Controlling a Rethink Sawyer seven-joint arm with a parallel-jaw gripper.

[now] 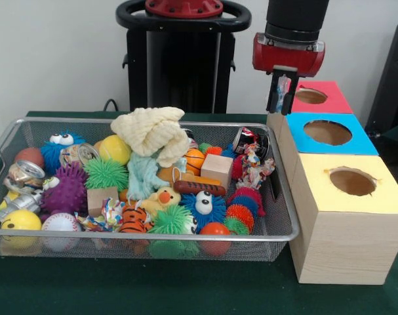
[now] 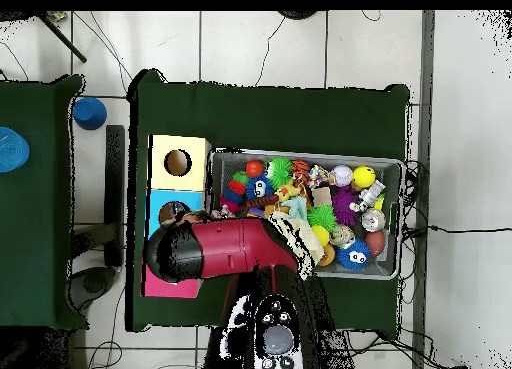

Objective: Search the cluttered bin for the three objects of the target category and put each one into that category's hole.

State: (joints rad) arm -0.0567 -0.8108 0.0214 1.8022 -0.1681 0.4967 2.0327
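Observation:
My gripper (image 1: 283, 98) hangs from the red wrist above the left edge of the blue-faced box (image 1: 362, 141). It is shut on a small see-through bluish plastic bag (image 1: 283, 85), which shows between the black fingers (image 1: 275, 97). The blue box's round hole (image 1: 327, 132) lies right of the gripper. The silver wire-mesh bin (image 1: 287, 203) stands left of the boxes, full of toys. I cannot make out other bags in the clutter. In the overhead view the arm (image 2: 235, 250) hides the gripper and part of the hole (image 2: 173, 214).
The red-faced box (image 1: 333, 102) is behind the blue one and the yellow-faced box (image 1: 346, 216) in front. The bin holds a cream cloth (image 1: 153, 131), spiky balls, dented cans (image 1: 23, 176), wooden blocks and rope toys. The robot pedestal (image 1: 182, 59) stands behind.

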